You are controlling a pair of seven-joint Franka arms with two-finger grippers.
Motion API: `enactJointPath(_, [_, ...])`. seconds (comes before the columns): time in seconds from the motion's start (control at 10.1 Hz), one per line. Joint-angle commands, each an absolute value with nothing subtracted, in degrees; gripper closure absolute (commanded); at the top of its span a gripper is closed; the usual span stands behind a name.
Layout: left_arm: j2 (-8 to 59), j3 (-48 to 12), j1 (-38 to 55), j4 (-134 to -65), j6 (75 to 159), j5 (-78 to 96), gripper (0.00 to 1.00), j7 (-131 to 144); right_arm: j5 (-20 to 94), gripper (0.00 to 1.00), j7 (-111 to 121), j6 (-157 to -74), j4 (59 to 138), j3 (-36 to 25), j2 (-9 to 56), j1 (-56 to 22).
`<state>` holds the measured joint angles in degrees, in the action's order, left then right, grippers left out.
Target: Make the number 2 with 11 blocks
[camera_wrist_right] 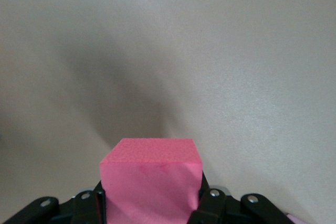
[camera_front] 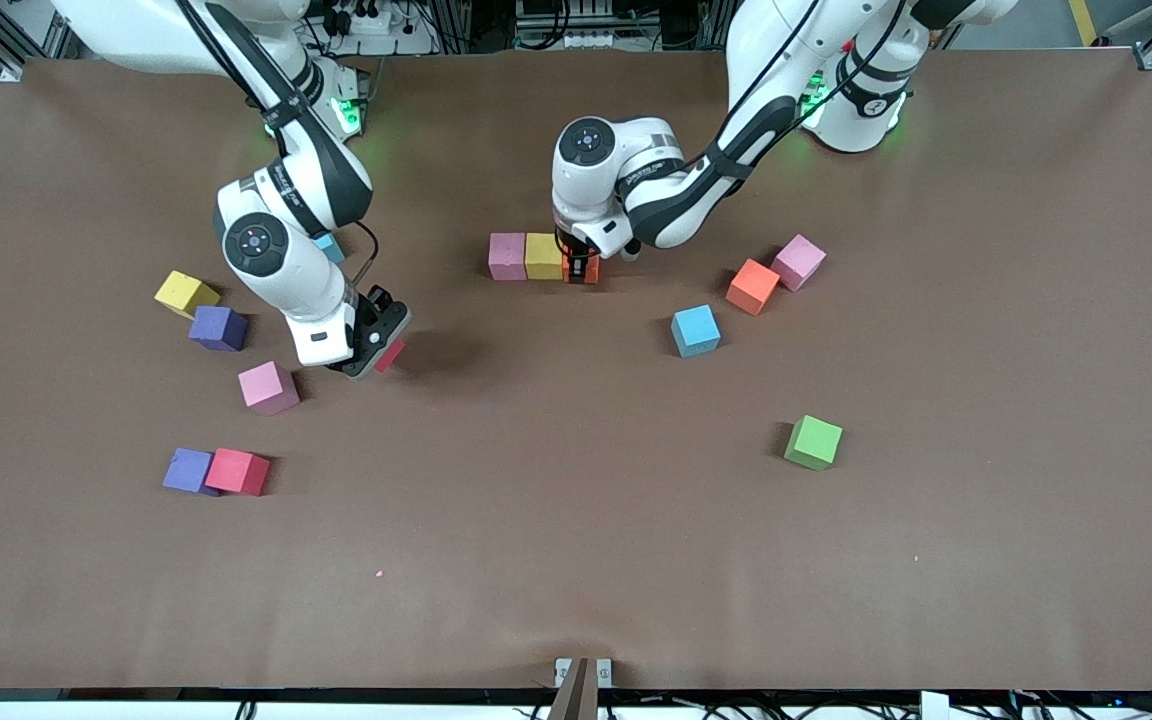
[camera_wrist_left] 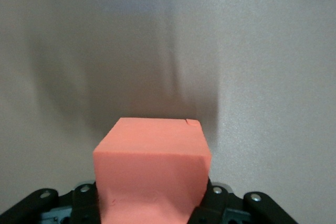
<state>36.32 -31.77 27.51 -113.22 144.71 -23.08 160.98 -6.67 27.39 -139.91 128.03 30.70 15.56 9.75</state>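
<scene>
A pink block (camera_front: 507,256) and a yellow block (camera_front: 543,256) sit edge to edge at the table's middle. My left gripper (camera_front: 581,268) is opening around an orange block (camera_front: 582,270) right beside the yellow one; the left wrist view shows that orange block (camera_wrist_left: 153,171) between the jaws. My right gripper (camera_front: 384,353) is shut on a red block (camera_front: 391,354), held above the table beside a loose pink block (camera_front: 268,387). In the right wrist view that block (camera_wrist_right: 152,181) fills the jaws.
Toward the right arm's end lie yellow (camera_front: 185,293), purple (camera_front: 218,328), purple (camera_front: 188,471) and red (camera_front: 237,472) blocks. Toward the left arm's end lie orange (camera_front: 753,286), pink (camera_front: 798,262), blue (camera_front: 696,330) and green (camera_front: 813,442) blocks. A blue block (camera_front: 331,247) shows partly under the right arm.
</scene>
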Motion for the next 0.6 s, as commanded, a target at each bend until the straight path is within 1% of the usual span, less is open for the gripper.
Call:
enactJointPath(0.0, [36.21,-31.64,28.65,-112.85,144.85,-28.13,0.0,177.45,-5.1,0.6,21.83,-138.26,128.76,31.03,14.15,9.06])
enactJointPath(0.3, [34.11,-31.82,27.95,-112.76,141.08,-28.04,0.0,177.02,-5.01,0.6,14.26,-138.16,128.76,31.03,14.24,7.74])
enactJointPath(0.5, [31.48,-31.99,27.42,-112.94,138.17,-27.95,0.0,176.66,-5.1,0.6,3.58,-138.25,128.67,31.29,14.41,4.42])
